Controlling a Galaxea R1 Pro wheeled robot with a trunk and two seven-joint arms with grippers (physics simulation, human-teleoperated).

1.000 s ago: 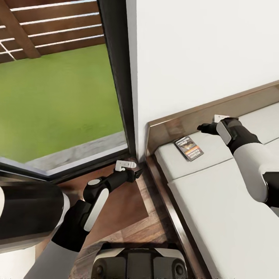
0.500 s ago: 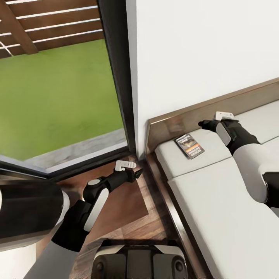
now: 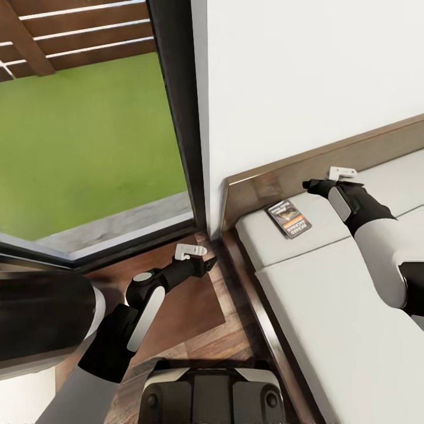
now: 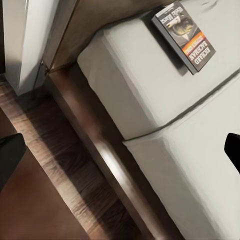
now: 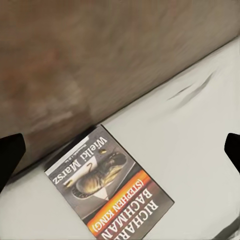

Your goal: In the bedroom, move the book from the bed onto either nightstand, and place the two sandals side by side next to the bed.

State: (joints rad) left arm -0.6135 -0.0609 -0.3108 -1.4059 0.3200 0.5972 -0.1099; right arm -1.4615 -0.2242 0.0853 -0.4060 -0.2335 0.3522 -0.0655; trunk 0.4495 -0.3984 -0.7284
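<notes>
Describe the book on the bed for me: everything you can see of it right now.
The book is a thin paperback lying flat, cover up, on the light-grey mattress near the bed's corner, close to the dark wooden headboard. Its dark cover carries a greyish picture, an orange-red band and white lettering reading Richard Bachman, Stephen King and Wielki Marsz. It is closed, looks undamaged, and sits askew to the mattress edge. Only the mattress touches it; the right gripper hangs beside it, apart.
</notes>
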